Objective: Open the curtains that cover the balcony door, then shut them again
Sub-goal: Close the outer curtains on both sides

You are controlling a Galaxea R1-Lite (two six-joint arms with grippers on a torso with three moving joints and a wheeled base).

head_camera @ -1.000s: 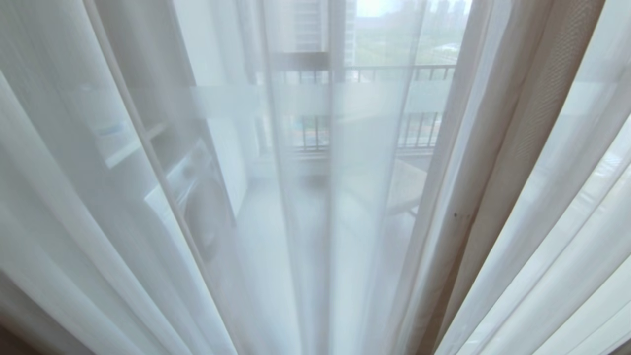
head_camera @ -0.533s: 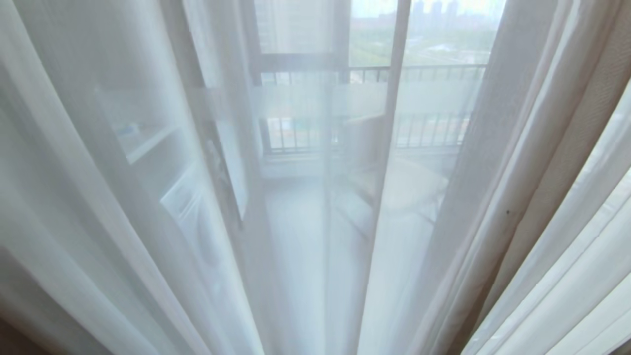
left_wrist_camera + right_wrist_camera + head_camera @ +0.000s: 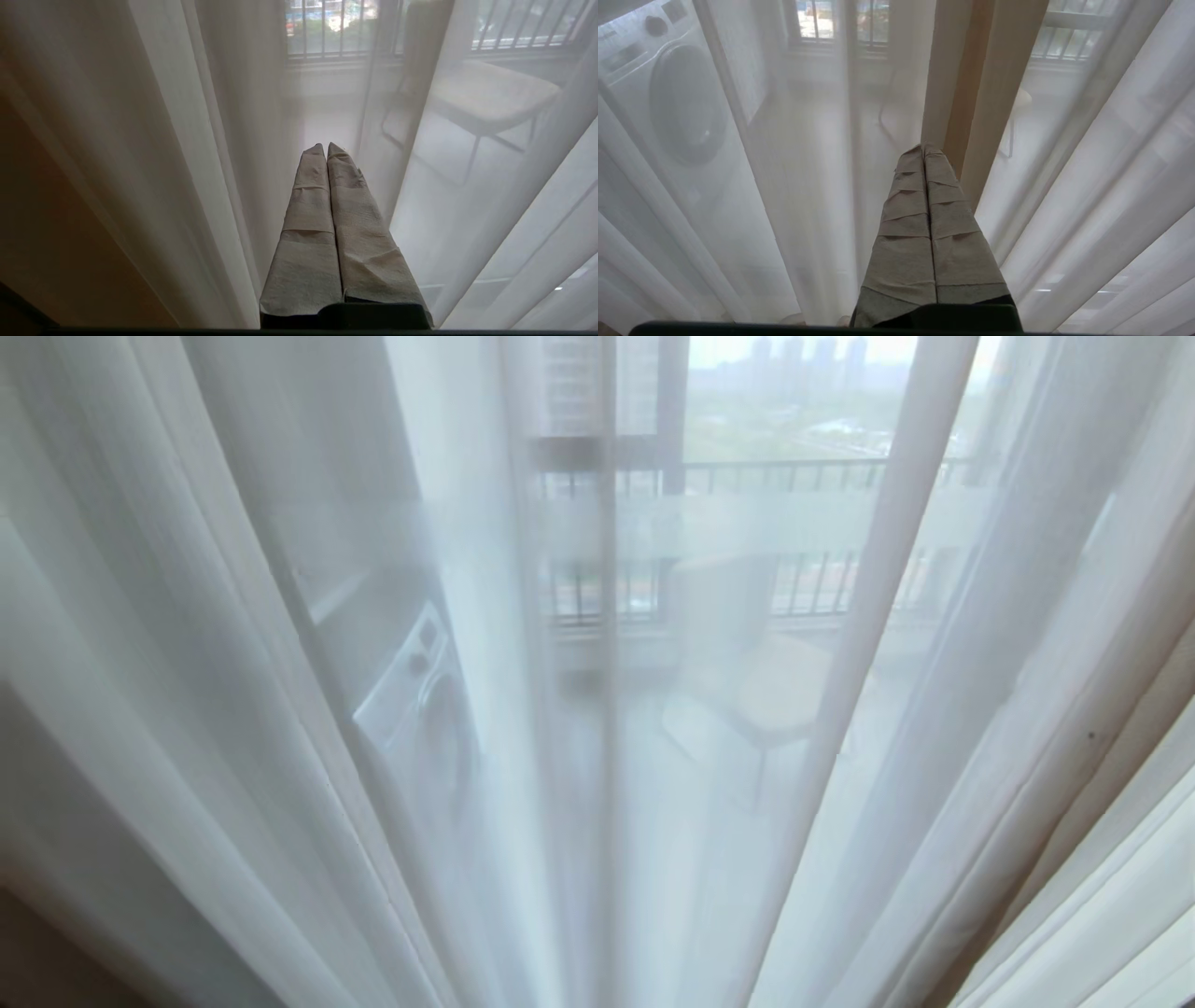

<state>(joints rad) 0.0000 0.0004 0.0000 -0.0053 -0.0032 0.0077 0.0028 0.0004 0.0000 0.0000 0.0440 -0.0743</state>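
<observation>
Curtains (image 3: 280,709) slide sideways in my view as I reposition; both hands, left hand (image 3: 326,148) and right hand (image 3: 923,149), pressed together, hold nothing.

Balcony floor (image 3: 653,821) behind sheers: chair (image 3: 780,695), washing machine (image 3: 420,700)

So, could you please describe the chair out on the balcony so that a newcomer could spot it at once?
Look through the sheer white curtains to the balcony floor below the black railing. The chair stands right of the washing machine. Its flat pale seat on thin dark legs sets it apart from the boxy white machine with its round door.
</observation>
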